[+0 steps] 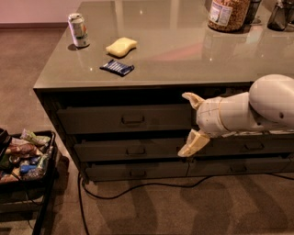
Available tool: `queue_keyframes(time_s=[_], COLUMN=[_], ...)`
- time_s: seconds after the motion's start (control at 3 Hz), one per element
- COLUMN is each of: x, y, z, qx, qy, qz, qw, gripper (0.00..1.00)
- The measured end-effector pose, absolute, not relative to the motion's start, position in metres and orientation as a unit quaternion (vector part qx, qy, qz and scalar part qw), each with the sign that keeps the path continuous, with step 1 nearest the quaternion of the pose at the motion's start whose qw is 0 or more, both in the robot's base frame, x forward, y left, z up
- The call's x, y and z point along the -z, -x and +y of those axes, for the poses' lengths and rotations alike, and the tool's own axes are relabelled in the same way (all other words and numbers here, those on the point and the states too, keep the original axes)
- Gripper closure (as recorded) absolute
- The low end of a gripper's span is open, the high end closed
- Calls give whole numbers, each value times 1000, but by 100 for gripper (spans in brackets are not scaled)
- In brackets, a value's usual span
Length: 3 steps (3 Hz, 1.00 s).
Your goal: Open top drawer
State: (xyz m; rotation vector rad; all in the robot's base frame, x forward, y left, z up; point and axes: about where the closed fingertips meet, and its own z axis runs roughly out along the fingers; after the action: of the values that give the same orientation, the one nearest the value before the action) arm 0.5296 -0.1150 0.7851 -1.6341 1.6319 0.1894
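The gripper [182, 125] stands in front of the cabinet, at the right end of the top drawer [96, 120]. Its two pale fingers [193, 99] are spread wide apart, one up and one down, and they hold nothing. The upper finger is at the height of the drawer's top edge, and the lower one reaches down over the second drawer [115, 150]. Behind it, the thick white arm [271, 98] comes in from the right and covers part of the drawers [250, 147] on that side.

The top drawer lies directly under the counter top [183, 55]. Its front is in line with the fronts below, so it looks closed. Its small loop handle [133, 120] is to the left of the gripper, apart from it, with nothing between them.

On the counter there are a soda can [78, 30] near the left back corner, a yellow sponge [121, 47] beside it, and a blue packet [117, 67] close to the front edge. A jar [228, 12] with brown content stands at the back right.

On the carpet a black cable [138, 186] runs along the cabinet's foot. At the left stands a black cart [49, 137], filled with colourful snack packets [23, 153].
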Motion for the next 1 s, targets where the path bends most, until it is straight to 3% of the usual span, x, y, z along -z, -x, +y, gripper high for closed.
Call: queue_keyframes(time_s=[1.0], x=[-737], y=[-572], z=[-81], qx=[-75], qy=[668], qz=[628], qw=[393], gripper=[0])
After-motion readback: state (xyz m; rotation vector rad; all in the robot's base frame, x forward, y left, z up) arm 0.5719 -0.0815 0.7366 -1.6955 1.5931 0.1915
